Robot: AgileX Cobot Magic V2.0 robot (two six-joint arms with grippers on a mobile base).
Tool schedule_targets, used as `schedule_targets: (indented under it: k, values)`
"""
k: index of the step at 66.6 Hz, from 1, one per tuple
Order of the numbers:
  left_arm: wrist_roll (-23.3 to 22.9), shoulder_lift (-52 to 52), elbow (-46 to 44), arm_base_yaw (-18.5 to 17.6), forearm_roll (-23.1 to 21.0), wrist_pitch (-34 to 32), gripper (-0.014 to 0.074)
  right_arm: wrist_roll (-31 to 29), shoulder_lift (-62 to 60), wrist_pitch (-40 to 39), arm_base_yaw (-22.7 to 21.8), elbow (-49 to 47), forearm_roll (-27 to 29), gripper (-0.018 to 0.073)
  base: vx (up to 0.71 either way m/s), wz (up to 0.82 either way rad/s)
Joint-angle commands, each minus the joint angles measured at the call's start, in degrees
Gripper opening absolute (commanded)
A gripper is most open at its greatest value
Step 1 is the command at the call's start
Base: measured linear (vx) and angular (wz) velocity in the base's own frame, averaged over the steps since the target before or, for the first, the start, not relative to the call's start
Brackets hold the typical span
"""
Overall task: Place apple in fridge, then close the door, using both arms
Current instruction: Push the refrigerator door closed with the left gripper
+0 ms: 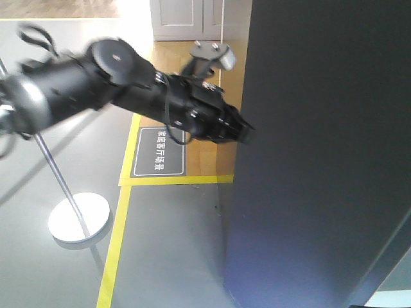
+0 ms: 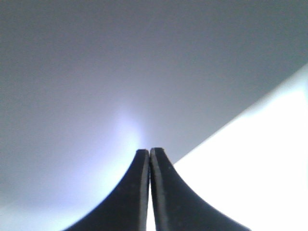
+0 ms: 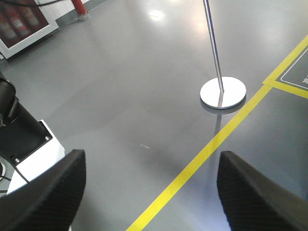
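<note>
The door (image 1: pixel 321 128) is a tall dark grey panel filling the right of the front view; the fridge's inside is hidden behind it. My left arm (image 1: pixel 128 86) reaches in from the left, and the left gripper (image 1: pixel 247 133) has its tip against the panel's left edge. In the left wrist view the left gripper (image 2: pixel 149 150) is shut with nothing between its fingers (image 2: pixel 130 197), close to the grey door (image 2: pixel 120 62). My right gripper (image 3: pixel 151 156) hangs open and empty over the floor. The apple is out of view.
A thin metal pole on a round white base (image 1: pixel 78 218) (image 3: pixel 223 93) stands on the grey floor left of the door. Yellow floor tape (image 1: pixel 115 250) (image 3: pixel 207 154) runs past it, by a dark floor sign (image 1: pixel 158 152). The robot's white-and-black base (image 3: pixel 29 144) is at the left.
</note>
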Motion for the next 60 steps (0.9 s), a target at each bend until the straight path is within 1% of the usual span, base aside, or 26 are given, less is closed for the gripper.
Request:
schedule_targets:
  k: [1, 6, 13, 18, 22, 27, 31, 35, 47, 52, 56, 60]
  values:
    - [-7.32, -6.53, -1.7, -0.07, 8.33, -2.29, -0.0006, -0.01, 0.51, -2.49, -0.3, -1.4, 3.31, 0.0538, 0.0, 0.0]
    - [-11.25, -9.73, 0.24, -0.07, 14.49, -3.63, -0.0006, -0.01, 0.51, -1.88, -0.3, -1.4, 4.09, 0.0538, 0.0, 0.0]
    - [-14.27, -15.1, 5.97, -0.07, 20.52, -8.42, -0.0006, -1.11, 0.51, -1.87, -0.3, -1.47, 4.52, 0.0538, 0.0, 0.0]
    - [-16.62, -19.54, 11.77, -0.07, 24.94, -11.9, -0.0006, -1.97, 0.51, -1.82, -0.3, -1.47, 4.09, 0.0538, 0.0, 0.0]
    - [-18.3, -22.26, 15.61, -0.07, 27.45, -13.31, -0.0006, -2.84, 0.51, -1.98, -0.3, -1.47, 3.65, 0.0538, 0.0, 0.0]
    - [-19.06, -25.79, 20.69, -0.07, 29.53, -14.06, -0.0006, -1.56, 0.59, -2.69, -0.3, -1.47, 1.53, 0.0534, 0.0, 0.0]
    - [-19.12, -27.84, 23.52, 0.16, 30.3, -14.3, -0.0006, 1.51, 0.89, -3.65, -0.3, -1.47, -2.03, 0.0525, 0.0, 0.0]
    - [-19.12, -30.17, 26.62, 1.37, 30.3, -14.86, -0.0006, 4.49, 1.52, -4.09, -0.3, -1.73, -6.2, 0.051, 0.0, 0.0]
    - [-19.19, -33.9, 31.95, 6.69, 30.19, -15.27, -0.0006, 11.04, 5.08, -4.38, -0.3, -4.61, -18.61, 0.0441, 0.0, 0.0]
    - [-19.08, -34.53, 33.07, 7.98, 30.26, -15.53, -0.0006, 15.95, 7.5, -4.45, -0.3, -6.55, -24.83, 0.04, 0.0, 0.0]
    - [-19.08, -34.53, 33.07, 8.48, 30.34, -15.46, -0.0006, 20.51, 9.52, -4.45, -0.3, -8.07, -31.05, 0.0357, 0.0, 0.0]
    - [-19.08, -34.53, 33.07, 8.52, 30.34, -15.51, -0.0006, 24.77, 11.52, -5.03, -0.3, -8.85, -35.65, 0.0319, 0.0, 0.0]
